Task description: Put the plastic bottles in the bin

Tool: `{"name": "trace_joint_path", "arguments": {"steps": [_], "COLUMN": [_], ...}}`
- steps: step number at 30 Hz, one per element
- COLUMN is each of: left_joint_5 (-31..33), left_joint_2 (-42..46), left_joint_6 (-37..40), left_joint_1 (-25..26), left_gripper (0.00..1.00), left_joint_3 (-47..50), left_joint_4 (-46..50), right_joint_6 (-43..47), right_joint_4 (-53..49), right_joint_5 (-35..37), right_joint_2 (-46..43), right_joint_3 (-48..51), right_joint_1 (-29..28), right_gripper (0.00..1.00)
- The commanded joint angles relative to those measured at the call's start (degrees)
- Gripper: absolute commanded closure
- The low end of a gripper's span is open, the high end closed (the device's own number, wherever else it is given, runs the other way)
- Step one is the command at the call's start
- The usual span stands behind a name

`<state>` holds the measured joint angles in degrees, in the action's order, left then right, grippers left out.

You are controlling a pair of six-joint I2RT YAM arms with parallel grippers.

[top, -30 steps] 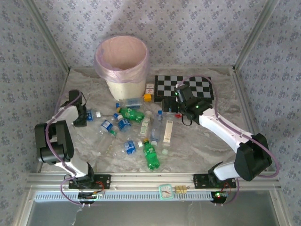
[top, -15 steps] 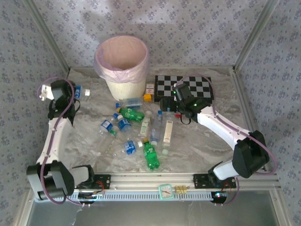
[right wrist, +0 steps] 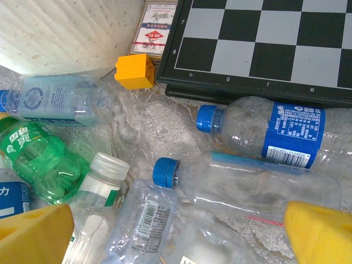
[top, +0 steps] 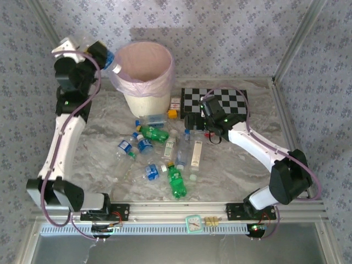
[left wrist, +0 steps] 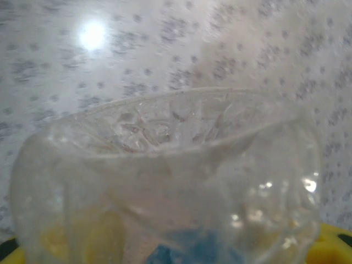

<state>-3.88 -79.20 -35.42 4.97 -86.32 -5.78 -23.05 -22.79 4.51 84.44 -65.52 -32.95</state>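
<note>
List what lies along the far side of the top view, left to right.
left gripper clamped on a clear bottle → bin → red-white box → chessboard

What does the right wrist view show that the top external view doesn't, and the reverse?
Right wrist view: letters along the chessboard edge, print on the blue-labelled bottle beside it, and the right gripper open, its yellow pads far apart. Top external view: the left gripper holding a clear bottle at the rim of the bin. Shared: chessboard, yellow cube, red-white box, green bottle.
</note>
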Motion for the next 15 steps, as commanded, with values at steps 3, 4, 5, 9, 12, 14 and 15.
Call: {"name": "trace_joint_path", "arguments": {"steps": [3,4,5,9,12,14,15], "left_joint_5": [-8.11,-9.41,-10.51,-11.12,-10.77,-9.41,-8.42], "left_joint_2": [-11.88,-14.77,-17.22,-26.16,-32.65,-36.93,-38.66], "left_joint_6": [9.98,10.32,10.94,15.24,19.28,21.97,23.14], "left_joint_1": [4.15,4.47,4.81,6.85,8.65,9.91,10.45], "left_gripper": [0.53,0.53,0.54,0.55,0.54,0.54,0.53], "left_joint_3": [-17.93,-21.77,-24.83,-37.55,-47.13,-53.58,-55.65], "left_joint_4": [8.33,10.75,12.91,23.76,32.98,38.82,41.25], "right_joint_6": [-0.33,-0.29,-0.32,-0.40,-0.38,-0.33,-0.31], "right_joint_4": [-2.87,-2.92,-3.02,-3.02,-3.21,-3.39,-3.41], "right_joint_5": [0.95,1.28,1.55,2.26,2.83,3.15,3.24], "right_joint_2": [-1.67,-2.06,-2.50,-4.32,-5.40,-5.95,-6.17], "right_joint_3": [-1.07,-0.80,-0.47,0.83,1.77,2.14,2.28], "right_joint_1": [-0.77,-0.78,-0.76,-0.86,-0.73,-0.80,-0.79], "right_gripper": [0.00,0.00,0.00,0.00,0.00,0.00,0.00]}}
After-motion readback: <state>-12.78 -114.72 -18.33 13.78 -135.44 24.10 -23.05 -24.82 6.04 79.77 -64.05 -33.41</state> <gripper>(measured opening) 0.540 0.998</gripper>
